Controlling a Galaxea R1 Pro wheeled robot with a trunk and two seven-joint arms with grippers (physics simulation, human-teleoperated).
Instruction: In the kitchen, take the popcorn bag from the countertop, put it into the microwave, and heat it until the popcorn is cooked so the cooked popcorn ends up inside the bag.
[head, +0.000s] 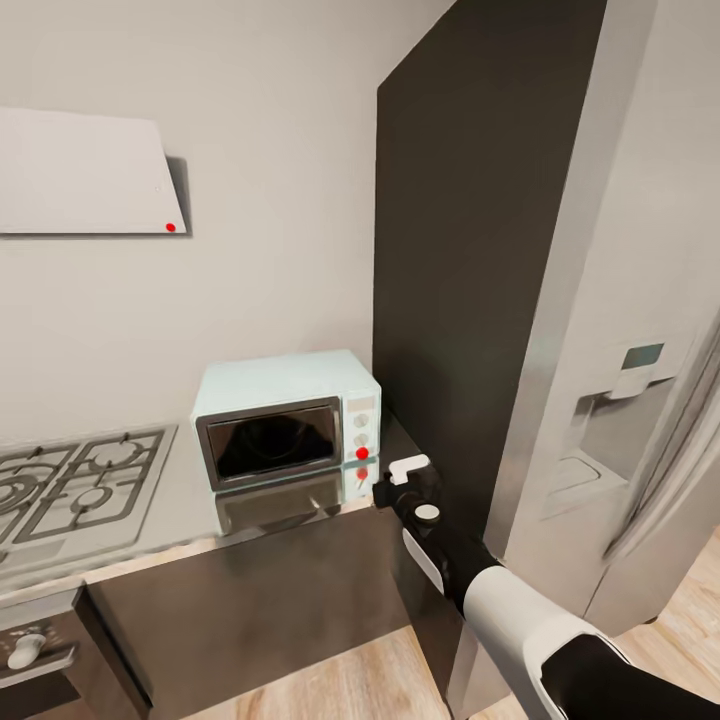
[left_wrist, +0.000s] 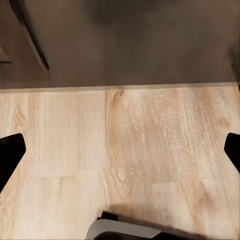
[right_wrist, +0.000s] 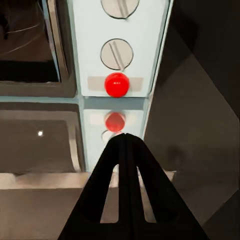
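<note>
- Head view: microwave (head: 288, 415) sits on the countertop (head: 190, 505), door closed (dark glass), beside the fridge (head: 600, 330).
- Right gripper (right_wrist: 125, 137), fingers pressed together, points at its red dot (right_wrist: 116, 84).
- Left gripper (left_wrist: 120, 150) spread above wood floor (left_wrist: 125, 150).

Mint-blue microwave (head: 288, 418), door shut, stands on the shiny grey countertop (head: 180, 500)

No text, brand, number or sign can be read in any of the pictures. The right panel of the microwave (head: 287, 418) carries round knobs and a red dot (right_wrist: 116, 84), with no letters or figures beside them. The small display on the fridge (head: 640, 356) is a plain blue-grey field, and the range hood (head: 85, 172) has one red dot without writing.
</note>
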